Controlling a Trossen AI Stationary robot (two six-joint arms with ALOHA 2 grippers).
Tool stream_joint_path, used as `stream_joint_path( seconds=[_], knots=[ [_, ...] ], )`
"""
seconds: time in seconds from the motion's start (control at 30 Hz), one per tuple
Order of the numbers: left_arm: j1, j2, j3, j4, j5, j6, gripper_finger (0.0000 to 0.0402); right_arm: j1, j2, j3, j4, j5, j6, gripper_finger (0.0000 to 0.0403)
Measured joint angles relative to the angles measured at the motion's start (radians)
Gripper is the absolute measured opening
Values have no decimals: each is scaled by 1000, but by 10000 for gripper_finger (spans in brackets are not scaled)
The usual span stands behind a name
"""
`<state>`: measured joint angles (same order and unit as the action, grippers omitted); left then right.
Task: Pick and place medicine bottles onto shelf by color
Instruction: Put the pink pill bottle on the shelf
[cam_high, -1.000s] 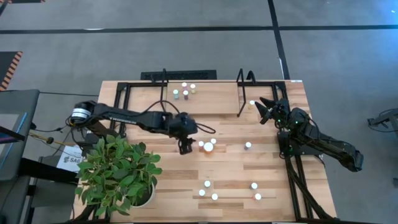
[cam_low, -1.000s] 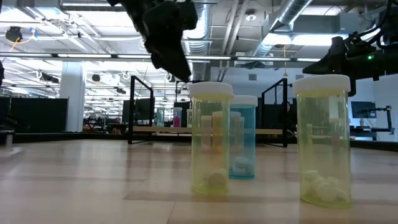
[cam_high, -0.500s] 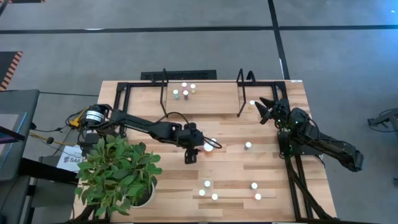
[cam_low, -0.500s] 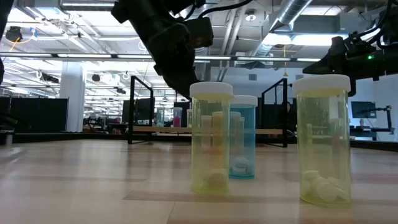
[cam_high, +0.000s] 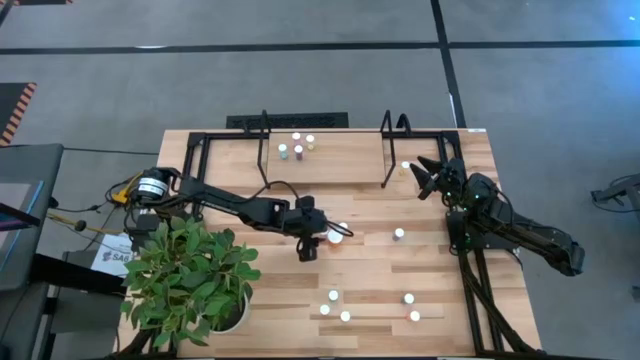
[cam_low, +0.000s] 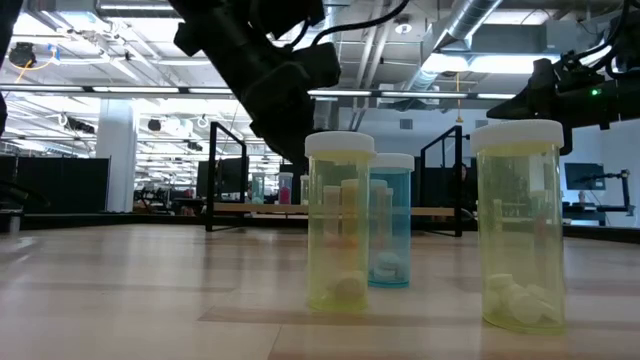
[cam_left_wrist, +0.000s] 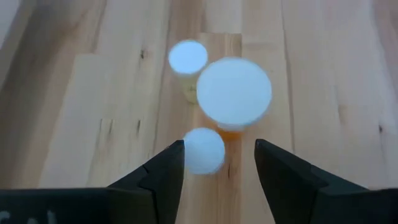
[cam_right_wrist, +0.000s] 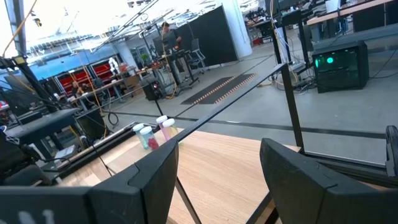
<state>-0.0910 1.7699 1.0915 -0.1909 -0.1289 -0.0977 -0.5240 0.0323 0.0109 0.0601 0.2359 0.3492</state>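
Nearest the low camera stand a yellowish bottle (cam_low: 518, 224) at the right and a second yellowish bottle (cam_low: 340, 222), both with pale caps and white tablets at the bottom; a teal bottle (cam_low: 390, 222) stands just behind the second one and is partly hidden by it. From above, these belong to the loose bottles near the table's (cam_high: 260, 300) front edge, beside a potted plant (cam_high: 190, 280) whose leaves cover that corner.

At mid-table the left arm reaches out low and nearly straight from its base, wrist bent downward. The left gripper (cam_high: 308, 246) hangs over a tight group of three bottles. In its wrist view the large orange bottle (cam_left_wrist: 234, 92) shows mainly as a wide pale cap with an orange rim below; two smaller caps (cam_left_wrist: 188, 57) lie close beside it, and their body colours cannot be made out. The dark fingers (cam_left_wrist: 163, 168) stand apart on either side of the nearer small cap, holding nothing. In the low view this arm is a dark mass cut off by the top edge.

The right gripper (cam_high: 428, 174) waits at the shelf's right end, fingers spread wide and empty.

Farthest off, the shelf (cam_high: 330, 170) spans the table's rear, with a cluster of small bottles (cam_high: 298, 146) on its board.
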Motion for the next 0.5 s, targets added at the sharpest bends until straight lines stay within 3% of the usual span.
stream_joint_path(
  seconds=[0.5],
  knots=[
    [9,-1,-3,13,-34,2,263,0,0,0,0,0,0,249]
  ],
)
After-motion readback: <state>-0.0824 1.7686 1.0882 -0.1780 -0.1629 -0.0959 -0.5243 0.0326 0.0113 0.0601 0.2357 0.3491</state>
